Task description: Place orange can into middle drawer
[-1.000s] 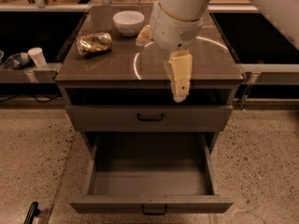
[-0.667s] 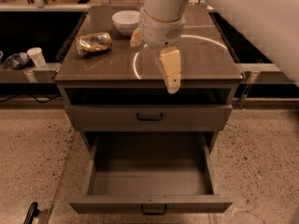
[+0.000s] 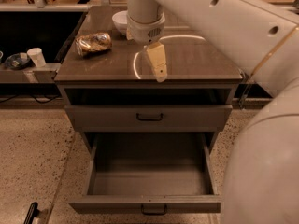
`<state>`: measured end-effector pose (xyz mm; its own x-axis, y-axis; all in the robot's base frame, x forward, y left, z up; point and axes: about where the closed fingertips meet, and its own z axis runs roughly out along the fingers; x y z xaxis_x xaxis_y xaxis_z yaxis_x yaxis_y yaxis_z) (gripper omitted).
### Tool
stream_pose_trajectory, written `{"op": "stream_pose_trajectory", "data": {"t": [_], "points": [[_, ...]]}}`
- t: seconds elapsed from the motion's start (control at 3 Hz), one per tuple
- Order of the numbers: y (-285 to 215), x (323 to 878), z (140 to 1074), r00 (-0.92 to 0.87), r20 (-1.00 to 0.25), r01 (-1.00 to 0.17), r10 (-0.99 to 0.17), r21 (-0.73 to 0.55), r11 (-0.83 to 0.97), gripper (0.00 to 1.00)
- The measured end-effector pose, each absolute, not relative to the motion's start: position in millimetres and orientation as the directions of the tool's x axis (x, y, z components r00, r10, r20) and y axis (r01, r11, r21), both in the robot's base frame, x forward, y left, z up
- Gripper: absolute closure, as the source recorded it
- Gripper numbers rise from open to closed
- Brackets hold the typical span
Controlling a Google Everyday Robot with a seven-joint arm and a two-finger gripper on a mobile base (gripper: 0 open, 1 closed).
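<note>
1. Progress: the task looks to be in its early part. The middle drawer [image 3: 149,169] is already pulled out toward the near side, and its flat floor is bare, so the place for the can is ready.
2. The orange can [image 3: 93,43] has not been picked up. It lies on its side at the far left of the cabinet's top surface [image 3: 205,62], just left of a white bowl [image 3: 119,19] at the far edge.
3. The pincer [image 3: 159,73] hangs from the white arm [image 3: 224,20] over the middle of the surface, close to its near edge. It is to the right of the can and clearly apart from it.
4. The pincer has hold of nothing, since the can rests free on the surface. The pincer is spread open.
5. What is left, as I judge it:
   - move the pincer to the far left and over the can
   - take hold of the can and lift it
   - carry it forward past the near edge
   - lower it into the open drawer and let go
6. The shallower drawer [image 3: 149,117] above the open one is closed, so the can has to clear its front on the way down.
7. How the can looks: small and shiny, orange-gold with mottled brown patches, and paler at its ends. It appears somewhat crumpled, though that is hard to be sure of. Lying down, it may roll if nudged from the side.
8. A small white cup [image 3: 36,56] stands on a lower ledge to the left, apart from the cabinet and out of the way.
</note>
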<state>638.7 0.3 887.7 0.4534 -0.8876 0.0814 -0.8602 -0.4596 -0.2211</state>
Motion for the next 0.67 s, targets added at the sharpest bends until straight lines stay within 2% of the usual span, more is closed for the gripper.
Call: {"op": "stream_pose_trajectory", "data": {"t": [0.67], "points": [[11.2,642.8,896.4,0.471,0.04,-0.848,-0.881,-0.254,-0.465,0.0]]}}
